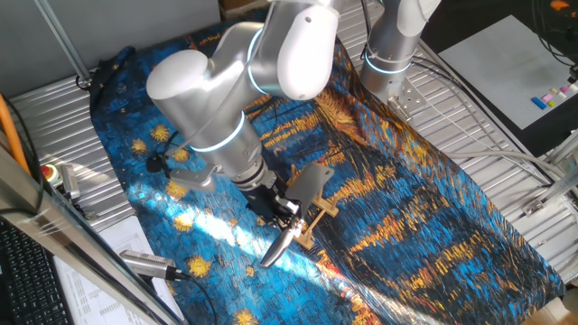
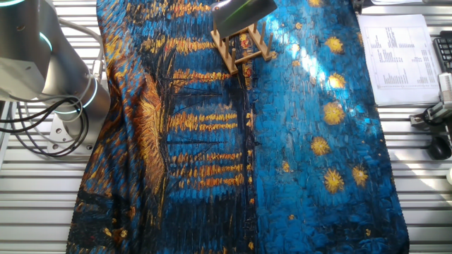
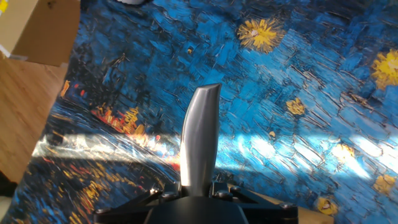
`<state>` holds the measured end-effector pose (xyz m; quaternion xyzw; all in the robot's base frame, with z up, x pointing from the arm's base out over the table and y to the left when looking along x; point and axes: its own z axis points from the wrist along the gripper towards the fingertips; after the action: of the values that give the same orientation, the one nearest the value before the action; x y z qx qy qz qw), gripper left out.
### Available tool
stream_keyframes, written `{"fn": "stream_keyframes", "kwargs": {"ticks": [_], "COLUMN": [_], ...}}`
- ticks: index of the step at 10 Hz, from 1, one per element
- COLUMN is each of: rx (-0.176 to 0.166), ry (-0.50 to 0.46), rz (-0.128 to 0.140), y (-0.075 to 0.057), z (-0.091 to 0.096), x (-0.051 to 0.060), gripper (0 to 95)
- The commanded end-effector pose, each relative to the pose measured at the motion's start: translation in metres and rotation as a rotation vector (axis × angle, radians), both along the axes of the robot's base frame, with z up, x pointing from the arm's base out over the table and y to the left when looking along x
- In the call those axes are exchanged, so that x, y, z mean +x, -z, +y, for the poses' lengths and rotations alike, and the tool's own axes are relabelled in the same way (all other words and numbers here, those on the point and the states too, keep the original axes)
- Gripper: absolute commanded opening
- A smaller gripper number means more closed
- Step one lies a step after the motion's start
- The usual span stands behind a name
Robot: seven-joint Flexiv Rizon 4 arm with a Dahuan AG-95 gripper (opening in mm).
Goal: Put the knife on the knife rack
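The knife is a cleaver with a dull-grey blade (image 1: 312, 181) and a silvery handle (image 1: 279, 246). My gripper (image 1: 278, 208) is shut on it where the handle meets the blade. The blade stands on edge over the light-brown wooden knife rack (image 1: 319, 217), with its lower edge among the pegs. I cannot tell whether it rests there. In the other fixed view the blade (image 2: 244, 12) sits above the rack (image 2: 244, 44) at the top edge. In the hand view the handle (image 3: 199, 137) sticks out from between my gripper's (image 3: 198, 188) jaws over the blue cloth; the rack is partly hidden there.
A blue and gold painted cloth (image 1: 388, 208) covers the table. A grey microphone-like tool (image 1: 149, 264) lies at the cloth's near left. A red button (image 1: 50, 171) is at the left and printed sheets (image 2: 399, 49) lie beside the cloth. The arm's base (image 2: 49, 70) stands on the metal rails.
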<state>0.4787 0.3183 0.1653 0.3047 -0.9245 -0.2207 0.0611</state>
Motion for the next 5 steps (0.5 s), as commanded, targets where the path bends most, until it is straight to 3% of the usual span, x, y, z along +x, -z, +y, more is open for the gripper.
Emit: {"fn": "stream_keyframes", "kwargs": {"ticks": [1,5], "rx": [0.004,0.008], "ry": [-0.005,-0.015], "rz": [0.01,0.017], "y": [0.0001,0.0025], "z": [0.0007,0.0007], "x": [-0.0006,-0.0021], "gripper": [0.0,0.0]}}
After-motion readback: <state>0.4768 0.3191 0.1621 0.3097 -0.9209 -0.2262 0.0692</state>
